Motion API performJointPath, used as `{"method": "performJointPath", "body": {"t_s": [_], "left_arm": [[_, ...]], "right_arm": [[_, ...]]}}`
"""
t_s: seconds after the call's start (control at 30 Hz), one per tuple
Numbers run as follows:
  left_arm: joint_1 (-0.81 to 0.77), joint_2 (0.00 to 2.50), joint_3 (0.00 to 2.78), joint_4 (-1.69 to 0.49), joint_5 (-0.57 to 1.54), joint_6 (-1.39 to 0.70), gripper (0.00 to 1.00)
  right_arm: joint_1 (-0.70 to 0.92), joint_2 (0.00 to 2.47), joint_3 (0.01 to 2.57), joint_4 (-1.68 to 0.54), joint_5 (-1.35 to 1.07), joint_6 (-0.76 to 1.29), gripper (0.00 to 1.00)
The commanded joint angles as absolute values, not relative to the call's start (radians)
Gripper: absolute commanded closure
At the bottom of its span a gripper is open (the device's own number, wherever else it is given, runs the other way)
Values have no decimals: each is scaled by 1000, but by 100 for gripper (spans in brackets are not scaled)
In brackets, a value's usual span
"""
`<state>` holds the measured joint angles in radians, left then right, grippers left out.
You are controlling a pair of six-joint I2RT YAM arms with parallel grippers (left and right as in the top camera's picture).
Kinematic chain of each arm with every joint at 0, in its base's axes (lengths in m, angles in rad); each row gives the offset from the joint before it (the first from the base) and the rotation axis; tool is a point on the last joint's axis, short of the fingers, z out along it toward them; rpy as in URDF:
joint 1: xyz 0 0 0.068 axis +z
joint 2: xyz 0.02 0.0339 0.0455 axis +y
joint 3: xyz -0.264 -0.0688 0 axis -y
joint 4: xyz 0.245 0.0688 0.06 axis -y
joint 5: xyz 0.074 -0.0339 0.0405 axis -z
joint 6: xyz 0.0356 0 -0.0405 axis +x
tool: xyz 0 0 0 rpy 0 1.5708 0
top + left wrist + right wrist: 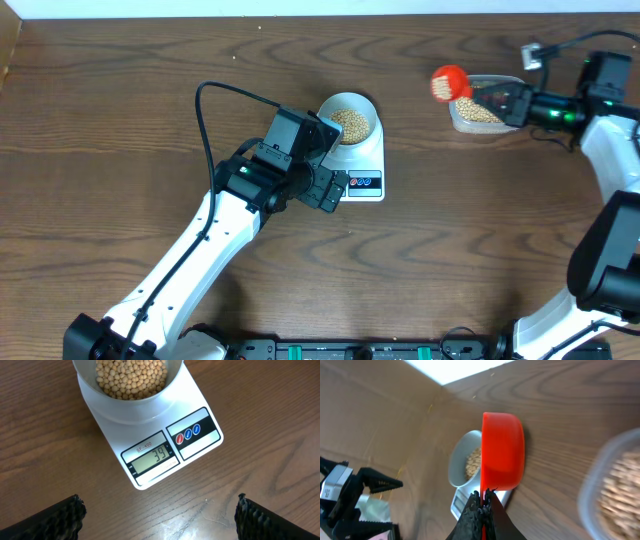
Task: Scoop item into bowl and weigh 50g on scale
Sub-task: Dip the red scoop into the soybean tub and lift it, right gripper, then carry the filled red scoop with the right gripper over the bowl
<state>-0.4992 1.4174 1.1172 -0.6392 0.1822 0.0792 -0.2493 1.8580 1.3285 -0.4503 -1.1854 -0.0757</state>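
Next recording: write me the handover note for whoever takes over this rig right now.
Left gripper: open, empty, over the table just in front of the scale.
Right gripper: shut on the handle of the red scoop, by the tub of beans on the right. The scoop is loaded.
Bowl sits on the scale with beans in it; the display reads 39.
Done: bowl partly filled.
Left: add beans until it reads 50.

left arm (195, 255): white shell, black joints (right alike) | cable (203, 130): black | left claw fingers (52, 520): black, ribbed
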Motion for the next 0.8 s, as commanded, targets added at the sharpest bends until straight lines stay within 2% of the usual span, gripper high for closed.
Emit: {"method": "performJointPath", "body": {"t_s": [0.0,0.33,0.77], "left_arm": [[-494,1408,1118,-639,191,86,2],[-494,1408,1118,-639,191,86,2],[-494,1408,1118,-639,191,86,2]], "right_arm": [[-175,1857,1328,-433,-1213,-62,99],[20,1856,1328,-378,-1071,-35,99],[154,1824,1328,-310,-928,25,98]]}}
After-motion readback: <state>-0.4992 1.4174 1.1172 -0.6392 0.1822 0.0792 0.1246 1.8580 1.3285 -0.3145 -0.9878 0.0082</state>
